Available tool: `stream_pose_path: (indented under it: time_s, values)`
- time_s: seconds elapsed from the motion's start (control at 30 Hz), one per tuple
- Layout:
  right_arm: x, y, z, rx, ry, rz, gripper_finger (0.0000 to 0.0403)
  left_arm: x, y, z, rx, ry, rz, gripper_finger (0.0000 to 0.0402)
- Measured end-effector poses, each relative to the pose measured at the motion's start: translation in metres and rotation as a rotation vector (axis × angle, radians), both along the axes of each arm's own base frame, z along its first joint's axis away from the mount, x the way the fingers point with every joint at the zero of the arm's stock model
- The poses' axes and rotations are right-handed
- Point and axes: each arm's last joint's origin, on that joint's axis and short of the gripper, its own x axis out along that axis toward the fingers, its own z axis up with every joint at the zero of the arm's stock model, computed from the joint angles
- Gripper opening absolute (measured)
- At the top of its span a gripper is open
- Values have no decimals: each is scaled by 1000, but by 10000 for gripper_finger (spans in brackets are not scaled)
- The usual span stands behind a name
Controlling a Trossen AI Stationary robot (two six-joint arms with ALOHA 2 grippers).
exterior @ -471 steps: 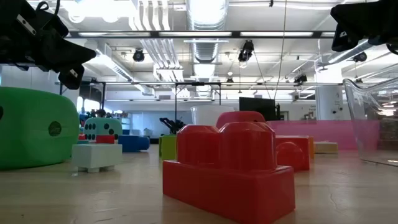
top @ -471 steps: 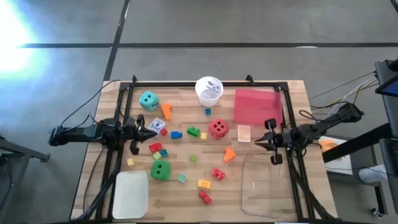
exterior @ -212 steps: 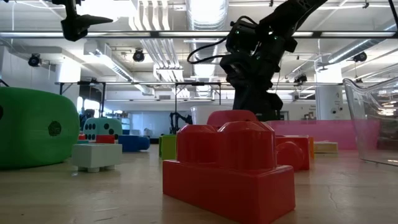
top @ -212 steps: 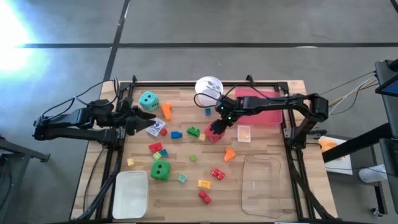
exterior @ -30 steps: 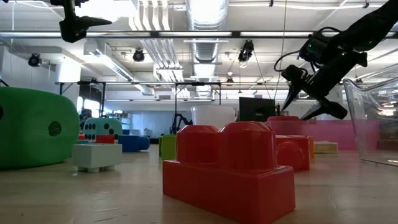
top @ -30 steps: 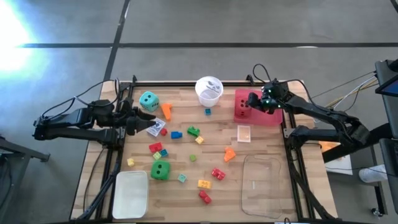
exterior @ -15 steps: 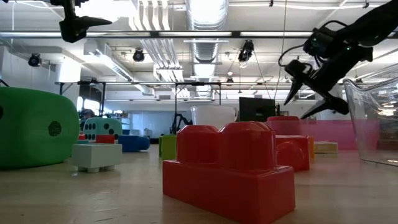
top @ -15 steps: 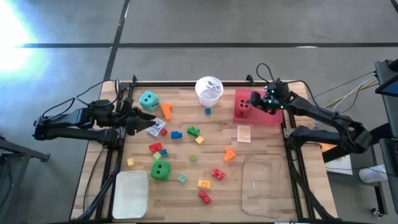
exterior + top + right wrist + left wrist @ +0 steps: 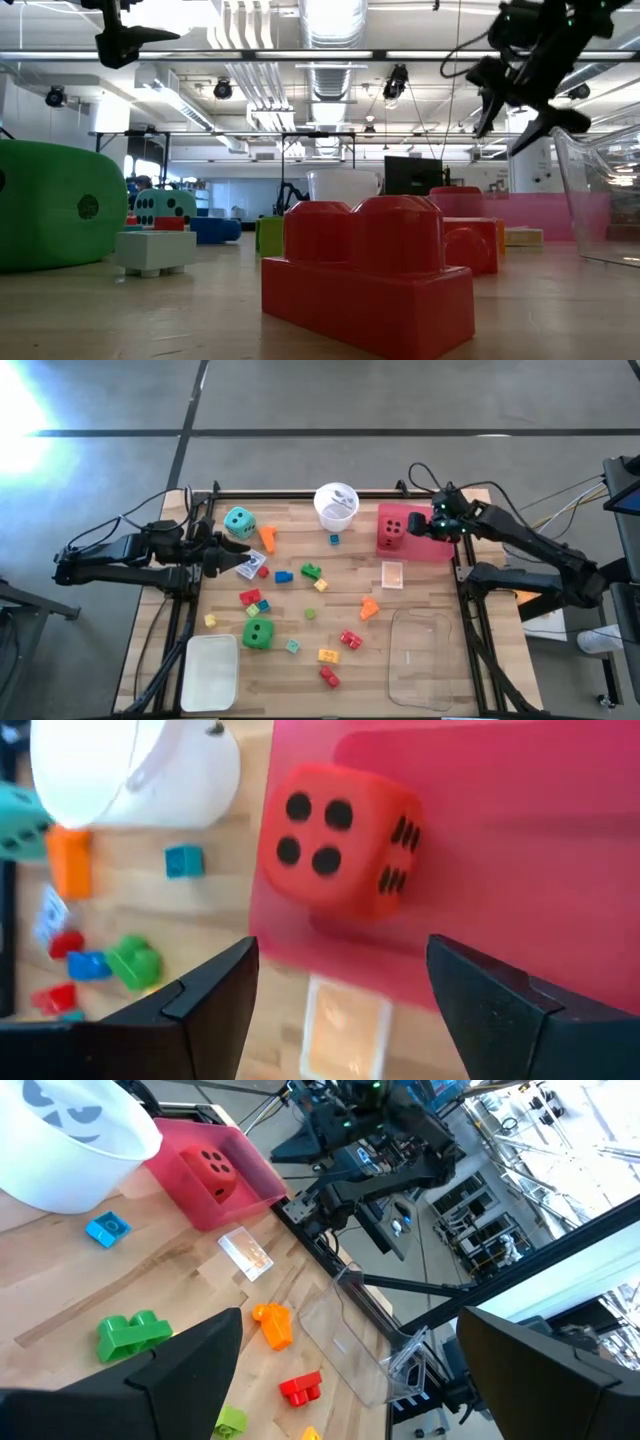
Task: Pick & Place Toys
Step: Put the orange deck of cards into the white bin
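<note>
The red die (image 9: 392,532) (image 9: 335,840) sits on one face at the left end of the pink tray (image 9: 425,540). My right gripper (image 9: 424,527) (image 9: 340,1010) hangs open above the tray, just right of the die and clear of it; it is high up in the low view (image 9: 518,112). The teal die (image 9: 239,520), the green die (image 9: 258,632), small bricks and flat cards (image 9: 391,574) lie scattered on the table. My left gripper (image 9: 235,558) (image 9: 340,1390) waits open above the table's left edge, next to a card (image 9: 251,564).
A white cup (image 9: 336,505) stands at the far middle, just left of the pink tray. A clear tray (image 9: 432,655) lies at the near right and a white tray (image 9: 210,670) at the near left. A black frame (image 9: 300,494) runs round the table.
My right gripper has come down and moved over the pink tray, near the red die. The die has moved from the open table into the pink tray.
</note>
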Motion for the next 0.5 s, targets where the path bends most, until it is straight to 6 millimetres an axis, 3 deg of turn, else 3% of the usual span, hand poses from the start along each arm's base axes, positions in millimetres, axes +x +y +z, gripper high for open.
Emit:
stream_pose_path:
  time_s: [0.23, 0.5]
  values:
    - [16, 19, 18, 79, 97, 36, 278, 0, 0, 0, 3, 1, -1, 374]
    - [45, 45, 4, 148, 168, 28, 278, 0, 0, 0, -4, 1, -13, 374]
